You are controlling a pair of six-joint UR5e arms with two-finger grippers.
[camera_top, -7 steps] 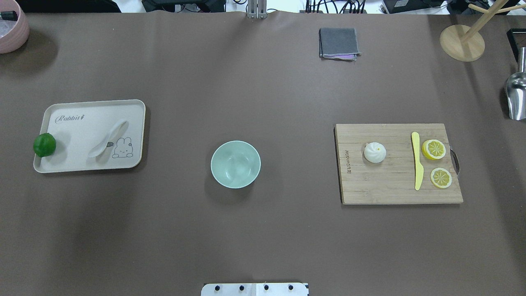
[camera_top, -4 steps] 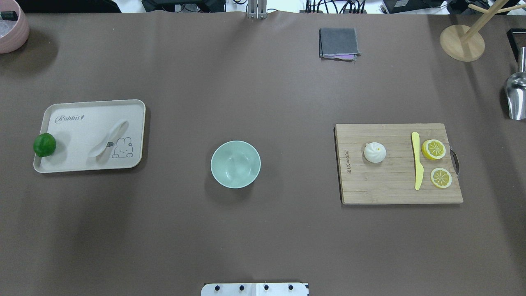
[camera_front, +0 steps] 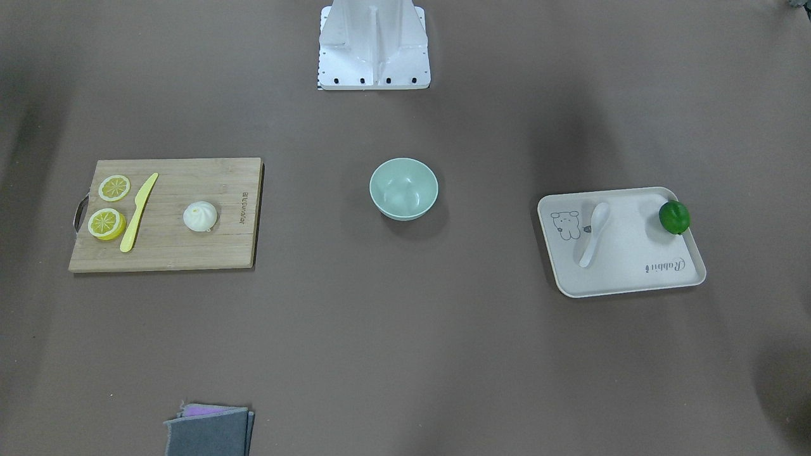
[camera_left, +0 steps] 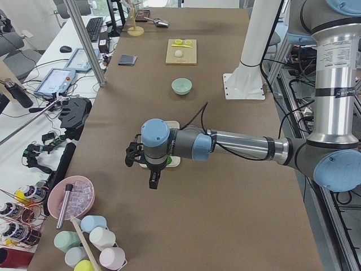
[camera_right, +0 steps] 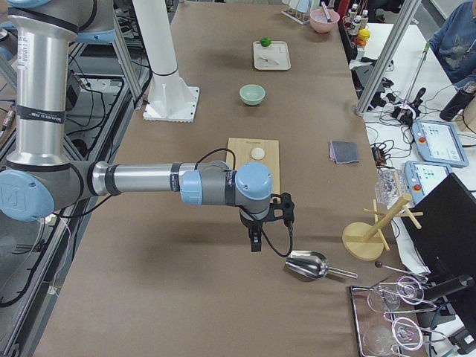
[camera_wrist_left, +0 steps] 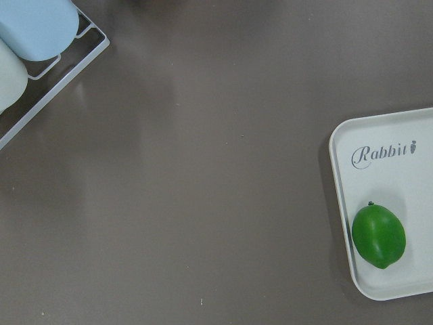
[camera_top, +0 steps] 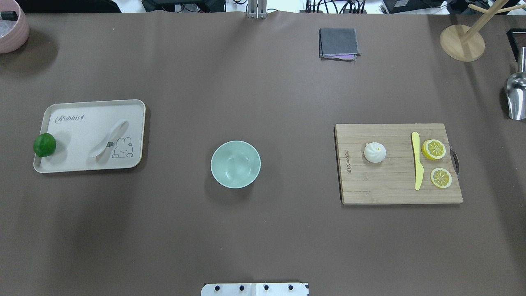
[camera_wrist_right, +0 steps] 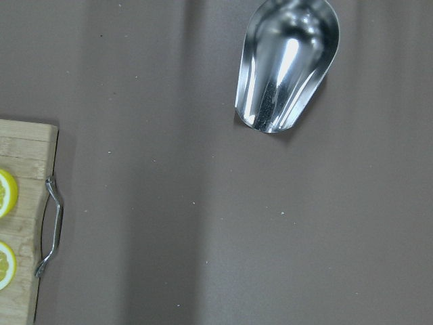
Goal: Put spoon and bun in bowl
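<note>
The white spoon (camera_top: 107, 138) lies on a cream tray (camera_top: 82, 123) at the table's left. The empty mint-green bowl (camera_top: 235, 164) stands in the middle. The white bun (camera_top: 374, 152) sits on a wooden cutting board (camera_top: 386, 189) at the right. They also show in the front-facing view: spoon (camera_front: 594, 233), bowl (camera_front: 403, 189), bun (camera_front: 200, 216). My left gripper (camera_left: 153, 180) hangs above the table just beyond the tray's outer end. My right gripper (camera_right: 255, 242) hangs beyond the board's handle end, near a metal scoop. I cannot tell whether either is open or shut.
A green lime (camera_top: 44, 144) sits at the tray's left edge. A yellow knife (camera_top: 417, 161) and two lemon slices (camera_top: 434, 149) lie on the board. A metal scoop (camera_wrist_right: 284, 64), a wooden stand (camera_top: 462, 42), a folded grey cloth (camera_top: 338, 42) and a pink bowl (camera_top: 11, 31) stand around the edges.
</note>
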